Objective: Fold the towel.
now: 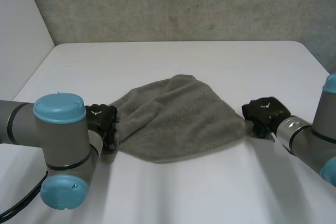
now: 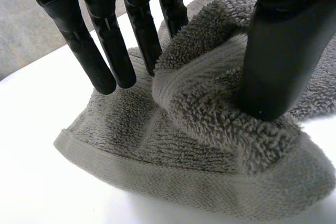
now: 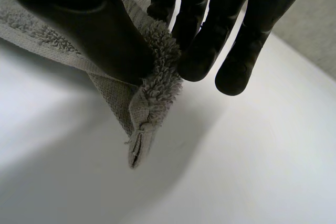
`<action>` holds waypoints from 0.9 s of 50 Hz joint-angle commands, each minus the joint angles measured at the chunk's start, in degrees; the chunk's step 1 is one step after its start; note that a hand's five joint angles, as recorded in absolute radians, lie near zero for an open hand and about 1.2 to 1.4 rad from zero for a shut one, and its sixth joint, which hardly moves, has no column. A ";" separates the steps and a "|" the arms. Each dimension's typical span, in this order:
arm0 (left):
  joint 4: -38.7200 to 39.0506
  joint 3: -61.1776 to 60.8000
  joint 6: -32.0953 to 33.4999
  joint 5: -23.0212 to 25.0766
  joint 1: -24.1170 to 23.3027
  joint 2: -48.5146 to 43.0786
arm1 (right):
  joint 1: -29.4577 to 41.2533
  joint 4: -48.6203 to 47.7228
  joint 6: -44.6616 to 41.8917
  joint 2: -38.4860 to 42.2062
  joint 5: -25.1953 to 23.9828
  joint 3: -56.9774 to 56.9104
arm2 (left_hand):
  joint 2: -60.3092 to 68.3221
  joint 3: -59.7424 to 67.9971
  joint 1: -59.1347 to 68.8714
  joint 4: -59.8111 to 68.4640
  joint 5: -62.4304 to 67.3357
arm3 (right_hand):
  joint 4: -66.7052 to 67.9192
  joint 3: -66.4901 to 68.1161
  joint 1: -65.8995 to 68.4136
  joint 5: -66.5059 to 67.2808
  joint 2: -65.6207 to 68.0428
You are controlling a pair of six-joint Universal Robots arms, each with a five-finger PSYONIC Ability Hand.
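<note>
Head view: crumpled grey terry towel [image 1: 176,119] is seen stretched mid white table [image 1: 173,59]. L hand [image 1: 102,121], 9 o'clock edge: fold pinched thumb-to-fingers, per L wrist view. R hand [image 1: 265,113], 3 o'clock: corner [image 3: 140,129] nipped, held off table, per R wrist view.

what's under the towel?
Bare white table under the towel corner pinched in the right hand. The left hand pinches the other end. Beneath the bunched middle is covered.

The head camera is looking down from behind, taking in the table [image 1: 173,56] and the whole towel [image 1: 178,119]. Each wrist camera is looking along its palm from very close, one past the left robot hand [image 2: 110,40] at one towel end, the other past the right robot hand [image 3: 94,24] at the opposite end. The head view is sharing both ends.
</note>
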 commanded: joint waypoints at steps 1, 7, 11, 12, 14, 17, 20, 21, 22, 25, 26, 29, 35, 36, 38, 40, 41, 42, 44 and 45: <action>-0.36 0.28 0.00 0.09 0.08 0.49 | -0.36 2.37 1.73 -13.43 -0.56 0.13 | -9.23 -9.19 -9.20 -9.08 -19.42 | 3.54 3.24 6.05 4.55 5.29; -0.36 0.19 0.09 0.09 -0.10 -0.20 | -2.28 3.07 4.90 -20.83 -1.27 -0.40 | -15.13 -15.09 -15.10 -14.98 -25.32 | 3.54 3.24 6.05 4.55 5.29; -0.36 0.28 0.26 0.09 -0.19 -0.82 | -2.99 3.77 4.90 -21.54 -1.88 0.04 | -14.46 -14.42 -14.43 -14.31 -24.65 | 3.54 3.24 6.05 4.55 5.29; -0.45 0.45 0.52 0.09 -0.19 -1.17 | -3.08 3.95 4.90 -21.54 -1.97 0.22 | -12.47 -12.42 -12.43 -12.31 -22.65 | 3.54 3.24 6.05 4.55 5.29; -0.45 0.63 0.79 0.09 -0.19 -1.17 | -3.08 4.21 4.90 -21.37 -2.06 0.39 | -6.45 -6.41 -6.41 -6.30 -16.63 | 3.54 3.24 6.05 4.55 5.29; -0.54 0.72 0.97 0.17 -0.19 -0.91 | -3.08 4.48 4.73 -21.37 -2.06 1.19 | 23.55 23.60 23.59 23.71 13.37 | 3.54 3.24 6.05 4.55 5.29; -0.62 0.89 1.05 0.17 -0.28 -0.03 | -3.08 4.57 4.73 -21.37 -2.15 1.19 | 32.78 32.83 32.82 32.94 22.60 | 3.54 3.24 6.05 4.55 5.29; -0.80 1.07 0.97 0.09 -0.45 0.58 | -3.17 4.66 4.73 -21.37 -2.15 0.66 | 32.78 32.83 32.82 32.94 22.60 | 3.54 3.24 6.05 4.55 5.29; -0.80 1.07 0.97 0.09 -0.45 0.58 | -3.17 4.66 4.73 -21.37 -2.15 0.66 | 32.78 32.83 32.82 32.94 22.60 | 3.54 3.24 6.05 4.55 5.29; -0.89 1.07 0.97 0.17 -0.54 3.66 | -3.34 5.71 4.55 -21.72 -2.24 -1.01 | 32.78 32.83 32.82 32.94 22.60 | 3.54 3.24 6.05 4.55 5.29; -1.06 1.07 0.97 0.17 -0.28 6.53 | -3.34 6.84 4.55 -22.07 -2.24 -2.75 | 32.78 32.83 32.82 32.94 22.60 | 3.54 3.24 6.05 4.55 5.29; -2.11 1.33 1.05 0.26 -0.19 11.37 | -3.78 11.40 4.46 -24.25 -2.23 -6.96 | 32.78 32.83 32.82 32.94 22.60 | 3.54 3.24 6.05 4.55 5.29; -6.24 3.52 0.79 3.33 0.07 20.87 | -6.51 20.55 2.81 -27.69 -2.68 -16.37 | 32.78 32.83 32.82 32.94 22.60 | 3.54 3.24 6.05 4.55 5.29; -7.29 4.23 0.88 4.64 0.42 22.63 | -6.86 22.39 0.79 -28.22 -2.76 -18.65 | 32.78 32.83 32.82 32.94 22.60 | 3.54 3.24 6.05 4.55 5.29; -8.35 5.10 1.05 5.70 0.95 23.86 | -7.03 24.50 -1.49 -28.83 -2.85 -20.76 | 32.78 32.83 32.82 32.94 22.60 | 3.54 3.24 6.05 4.55 5.29; -11.68 7.56 1.14 7.29 2.35 24.40 | -7.47 29.24 -5.97 -27.70 -2.59 -23.76 | 32.78 32.83 32.82 32.94 22.60 | 3.54 3.24 6.05 4.55 5.29; -11.70 7.57 1.14 7.29 2.36 24.40 | -7.48 29.27 -6.00 -27.69 -2.59 -23.77 | 32.78 32.83 32.82 32.94 22.60 | 3.54 3.24 6.05 4.55 5.29; -13.53 8.88 1.14 7.81 3.06 24.40 | -7.21 31.09 -8.17 -26.56 -2.07 -24.73 | 32.78 32.83 32.82 32.94 22.60 | 3.54 3.24 6.05 4.55 5.29; -15.74 10.39 1.23 8.35 4.12 23.61 | -6.60 32.87 -10.39 -24.53 -1.88 -25.71 | 32.78 32.83 32.82 32.94 22.60 | 3.54 3.24 6.05 4.55 5.29; -17.57 11.52 1.58 8.70 4.90 22.05 | -5.47 34.61 -12.74 -21.92 -1.45 -26.40 | 32.78 32.83 32.82 32.94 22.60 | 3.54 3.24 6.05 4.55 5.29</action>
